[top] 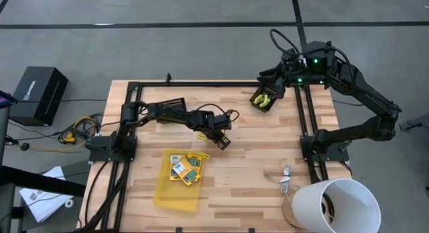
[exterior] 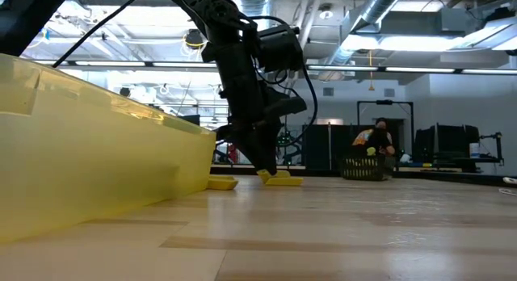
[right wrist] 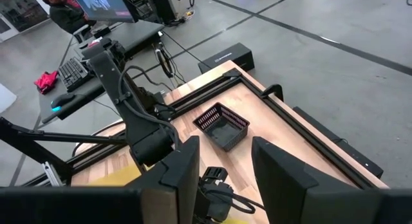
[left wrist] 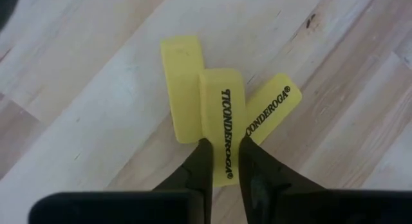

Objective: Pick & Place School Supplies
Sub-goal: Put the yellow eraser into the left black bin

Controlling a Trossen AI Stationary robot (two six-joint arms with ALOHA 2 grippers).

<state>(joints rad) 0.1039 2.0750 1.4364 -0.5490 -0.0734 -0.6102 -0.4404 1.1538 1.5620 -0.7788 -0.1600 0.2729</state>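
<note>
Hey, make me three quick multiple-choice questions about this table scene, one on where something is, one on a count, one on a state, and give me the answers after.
1. Where do the printed boxes lie?
A. on the yellow tray
B. inside the white bucket
C. on the floor

2. How many yellow sticks show in the left wrist view?
A. one
B. three
C. five

3. What is the left gripper doing?
A. hanging high above the table
B. resting inside the black basket
C. straddling the middle stick, a finger on each side

Answers:
1 A, the high view shows them lying on the tray.
2 B, three fanned sticks lie on the wood.
3 C, the dark fingers flank the middle stick.
</note>
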